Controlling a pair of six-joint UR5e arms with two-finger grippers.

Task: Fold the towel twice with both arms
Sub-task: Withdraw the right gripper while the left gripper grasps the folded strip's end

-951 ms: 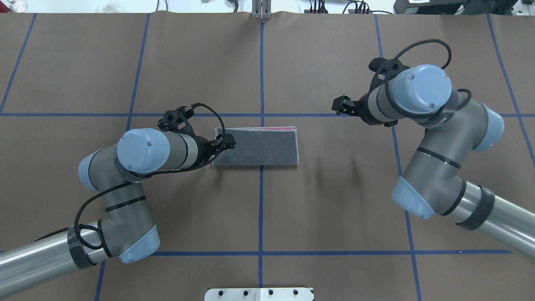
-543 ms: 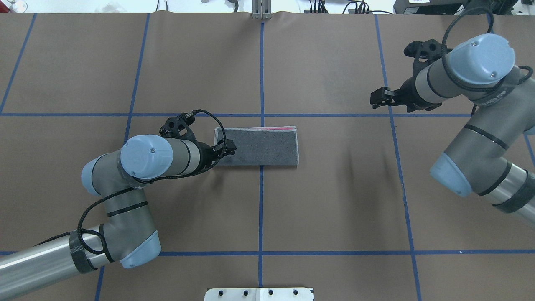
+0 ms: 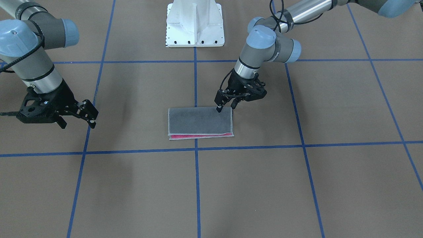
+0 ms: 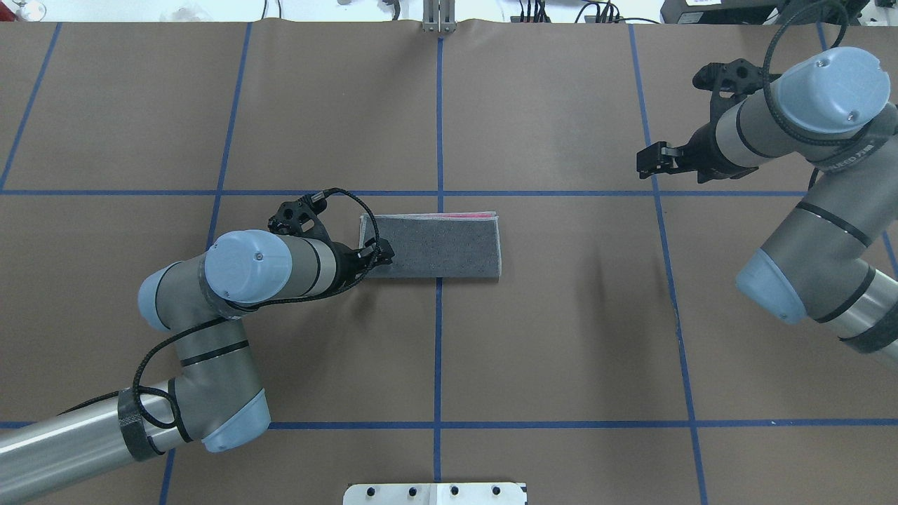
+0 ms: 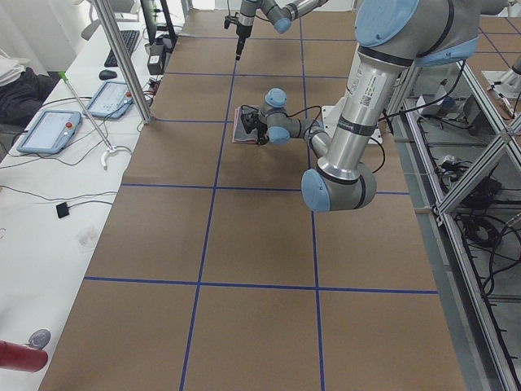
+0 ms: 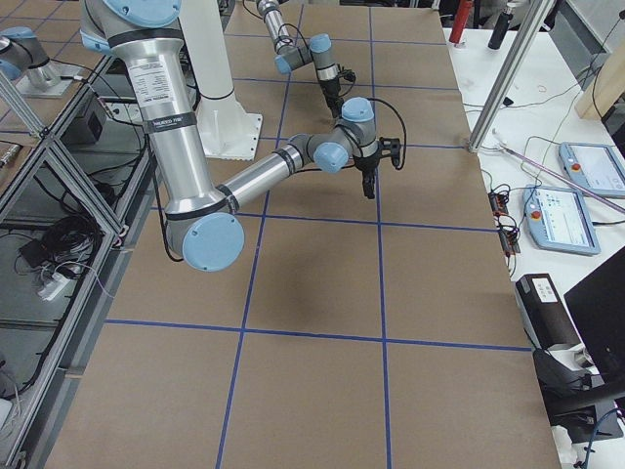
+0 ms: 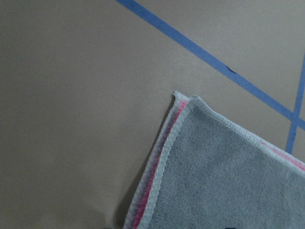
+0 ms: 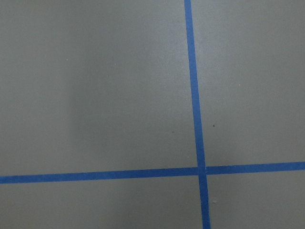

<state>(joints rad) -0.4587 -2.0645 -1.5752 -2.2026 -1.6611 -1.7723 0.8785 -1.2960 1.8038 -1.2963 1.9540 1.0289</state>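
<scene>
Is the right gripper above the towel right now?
No, the right gripper hangs well off to the side of the towel, near a blue tape line.

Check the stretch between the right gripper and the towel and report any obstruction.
Nothing visible blocks it: only table surface with blue tape lines lies between the right gripper and the towel. The left gripper is at the towel's opposite end.
</scene>
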